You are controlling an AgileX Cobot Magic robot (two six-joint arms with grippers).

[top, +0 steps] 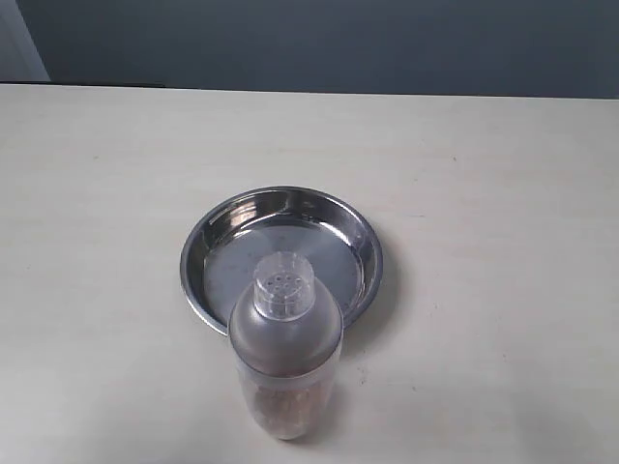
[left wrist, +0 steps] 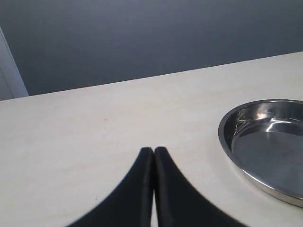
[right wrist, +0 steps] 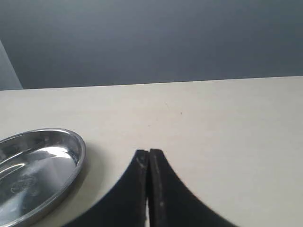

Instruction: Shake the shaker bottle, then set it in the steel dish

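The shaker bottle (top: 285, 353) stands upright on the table at the near edge of the steel dish (top: 208, 253), its frosted dome and perforated cap facing up, brown granules in its lower part. It hides the dish's near rim. The dish holds nothing. Neither gripper shows in the exterior view. In the left wrist view my left gripper (left wrist: 154, 150) is shut with nothing in it, and the steel dish (left wrist: 227, 142) lies off to one side. My right gripper (right wrist: 148, 152) is shut and empty too, with the dish (right wrist: 78, 163) beside it. The bottle is out of both wrist views.
The pale table (top: 503, 193) stretches wide around the dish. A dark wall (top: 338, 43) runs behind its far edge, with a light panel (top: 19, 43) at the far left corner.
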